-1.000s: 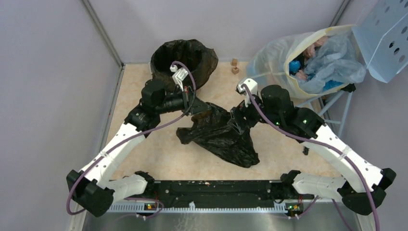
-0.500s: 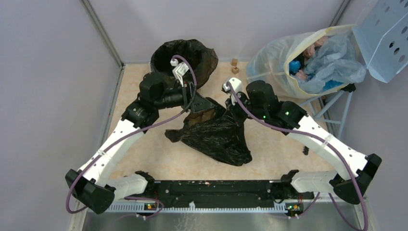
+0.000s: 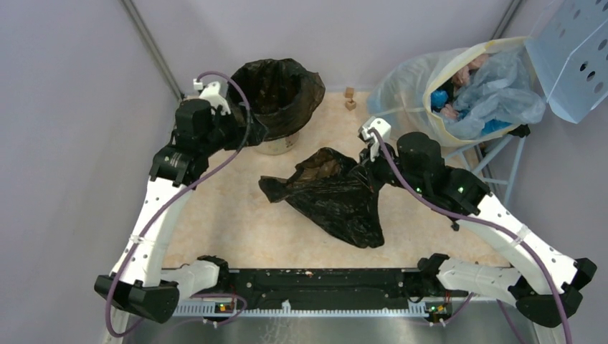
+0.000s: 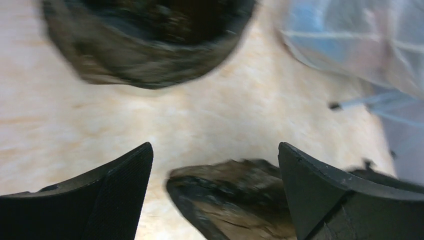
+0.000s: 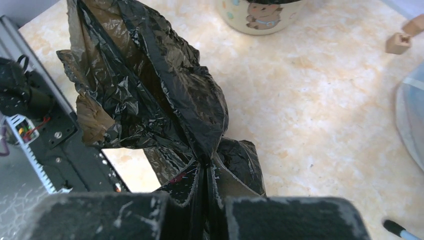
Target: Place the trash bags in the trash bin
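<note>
The bag [image 3: 337, 201] hangs crumpled from the right pincer above the counter [image 3: 215, 215], just in front of the bin [image 3: 278, 145]. Thin, limp film, it likely weighs little and slips; a bunched fold grips best. The right pincer [image 5: 205, 200] is clamped on one; the left pincer [image 4: 215, 190], beside the bin, gapes empty.

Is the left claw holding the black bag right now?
No, the left gripper is open, its fingers wide apart with nothing between them, and the bag sits beyond them.
</note>
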